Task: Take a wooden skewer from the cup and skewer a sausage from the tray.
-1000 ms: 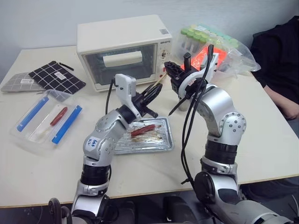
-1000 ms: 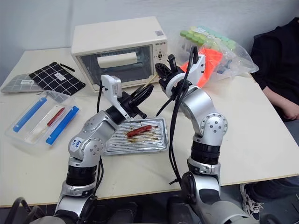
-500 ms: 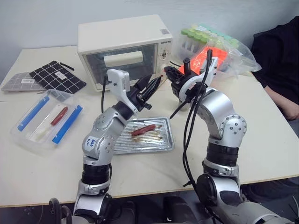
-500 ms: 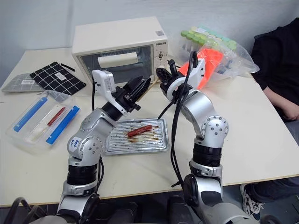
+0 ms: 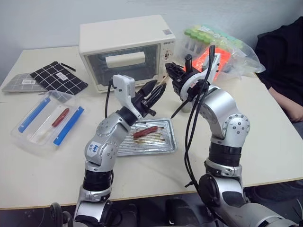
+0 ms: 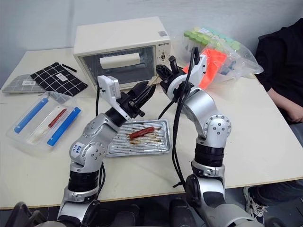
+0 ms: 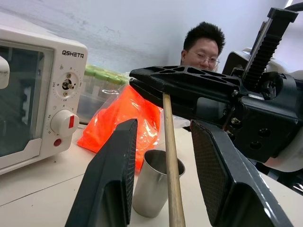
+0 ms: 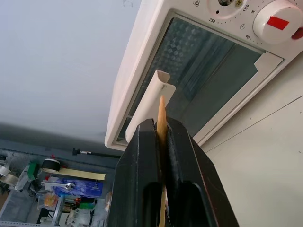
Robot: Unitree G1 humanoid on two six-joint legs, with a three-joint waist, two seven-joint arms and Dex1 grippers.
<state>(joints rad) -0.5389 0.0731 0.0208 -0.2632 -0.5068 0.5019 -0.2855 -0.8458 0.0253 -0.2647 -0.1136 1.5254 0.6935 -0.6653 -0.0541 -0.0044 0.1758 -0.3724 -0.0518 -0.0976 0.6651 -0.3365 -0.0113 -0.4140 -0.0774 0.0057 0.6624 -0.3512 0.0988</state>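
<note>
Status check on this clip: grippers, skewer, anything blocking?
Right gripper shut on wooden skewer. Left gripper open around it, not clamped. Sausage on tray, unskewered. Nothing blocking.

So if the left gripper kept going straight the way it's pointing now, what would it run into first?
Most likely the thin pale wooden skewer, which stands between the open left gripper's black fingers, pinched above by the right gripper. Past it sits the small silver metal cup, though depth is hard to judge.
</note>
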